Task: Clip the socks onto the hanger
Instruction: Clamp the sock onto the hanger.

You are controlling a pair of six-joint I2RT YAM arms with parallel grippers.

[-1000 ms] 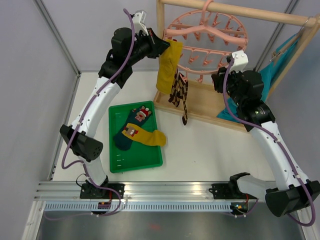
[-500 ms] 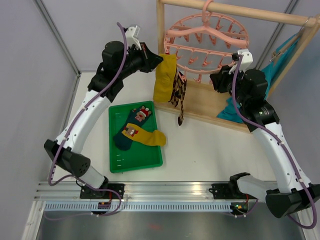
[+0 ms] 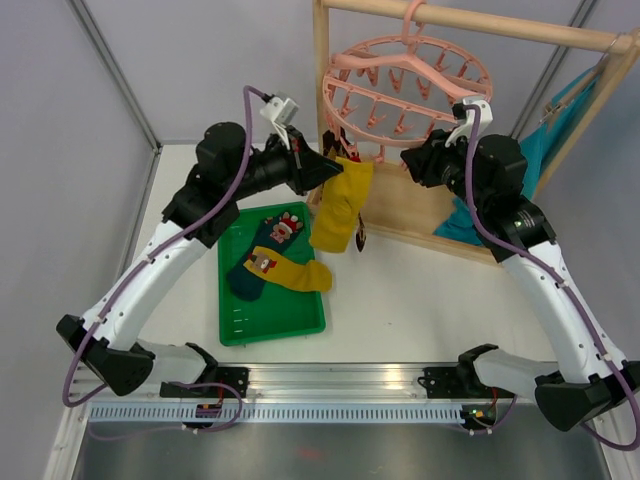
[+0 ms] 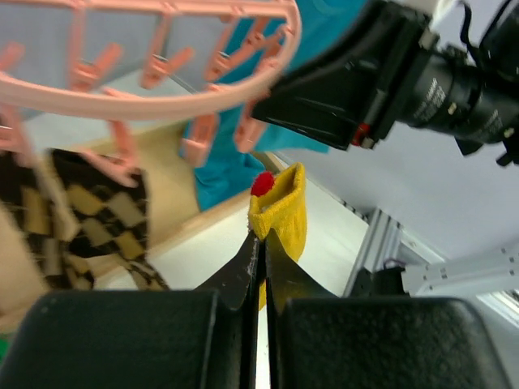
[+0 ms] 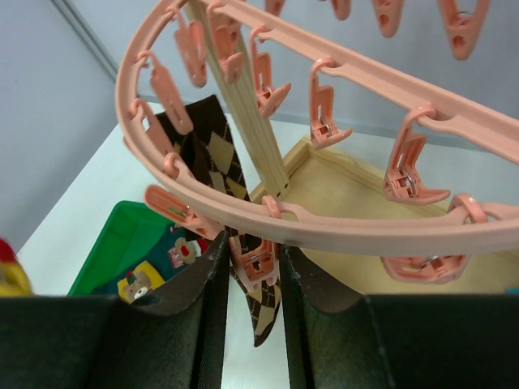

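Both end effectors (image 4: 259, 239) (image 5: 253, 250) clamped, yellow sock (image 4: 282, 207), clip (image 5: 258, 266)

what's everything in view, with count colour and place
table: one, white, under everything
rack: one, wood, back of table
hanger: one, pink, hooked on rack
tray: one, green, table's left
cloth: one, teal, rack's right side
argyle sock: at least one, brown-tan, clipped to hanger
held mustard sock: one, yellow, hanging below hanger
teal sock: one, dark, in tray
tray mustard sock: one, yellow, across teal sock
left hand: one, black, shut on held mustard sock
right hand: one, black, closed on hanger clip
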